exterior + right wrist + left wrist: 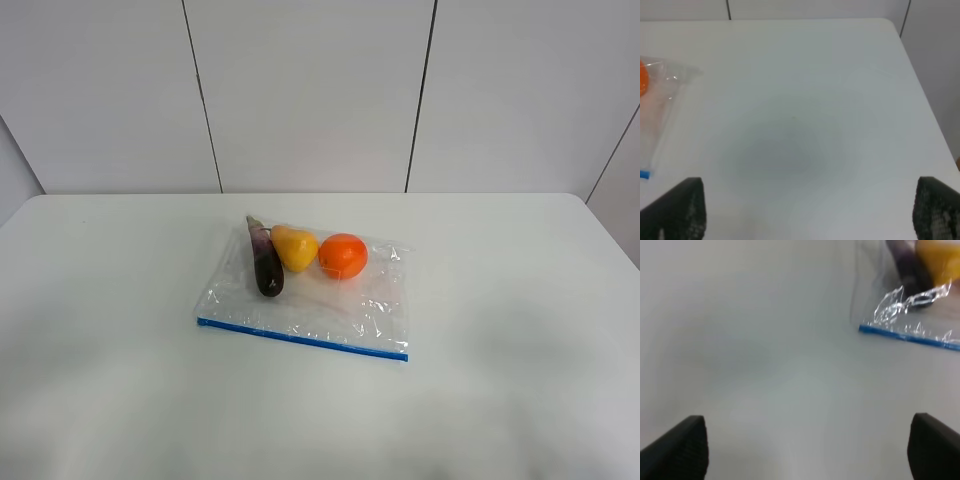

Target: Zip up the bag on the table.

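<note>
The clear crinkly bag (pixel 320 300) lies flat in the middle of the white table (pixel 110 340). Its blue zipper strip (pixel 300 338) runs along the near edge. Inside lie a dark eggplant (pixel 265 260), a yellow pear (pixel 295 247) and an orange (pixel 343 255). Neither arm shows in the exterior high view. In the left wrist view my left gripper (pixel 805 450) is open above bare table, apart from the bag's zipper corner (pixel 862 329). In the right wrist view my right gripper (pixel 807 210) is open over bare table, with the bag's side (pixel 660 100) off to one side.
White wall panels (pixel 310 90) stand behind the table's far edge. The table's rounded far right corner (pixel 887 22) shows in the right wrist view, with a gap to the wall beyond it.
</note>
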`<state>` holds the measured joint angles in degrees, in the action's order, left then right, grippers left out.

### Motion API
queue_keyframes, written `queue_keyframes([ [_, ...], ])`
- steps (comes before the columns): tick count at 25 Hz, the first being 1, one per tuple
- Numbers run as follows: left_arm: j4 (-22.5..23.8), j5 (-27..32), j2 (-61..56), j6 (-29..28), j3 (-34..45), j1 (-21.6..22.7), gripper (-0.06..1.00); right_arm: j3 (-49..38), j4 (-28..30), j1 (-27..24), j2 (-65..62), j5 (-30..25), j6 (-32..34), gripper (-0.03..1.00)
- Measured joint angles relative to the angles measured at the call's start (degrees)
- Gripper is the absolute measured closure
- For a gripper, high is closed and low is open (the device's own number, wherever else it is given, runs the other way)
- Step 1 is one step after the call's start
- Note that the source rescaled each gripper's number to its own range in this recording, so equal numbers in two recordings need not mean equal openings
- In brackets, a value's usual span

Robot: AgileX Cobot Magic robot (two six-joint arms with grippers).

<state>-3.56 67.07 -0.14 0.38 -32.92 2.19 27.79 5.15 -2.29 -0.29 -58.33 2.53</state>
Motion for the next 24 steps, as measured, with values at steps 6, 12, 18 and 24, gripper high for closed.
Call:
queue_keyframes([
  [6,0.05,0.00,-0.23,0.00,0.00,0.00,-0.03,0.00,0.00,0.00,0.00,0.00,0.05,0.06],
  [12,0.05,0.00,-0.23,0.00,0.00,0.00,-0.03,0.00,0.00,0.00,0.00,0.00,0.05,0.06],
  [18,0.05,0.00,-0.23,0.00,0.00,0.00,-0.03,0.00,0.00,0.00,0.00,0.00,0.05,0.06],
  [24,0.05,0.00,-0.23,0.00,0.00,0.00,-0.03,0.00,0.00,0.00,0.00,0.00,0.05,0.06],
])
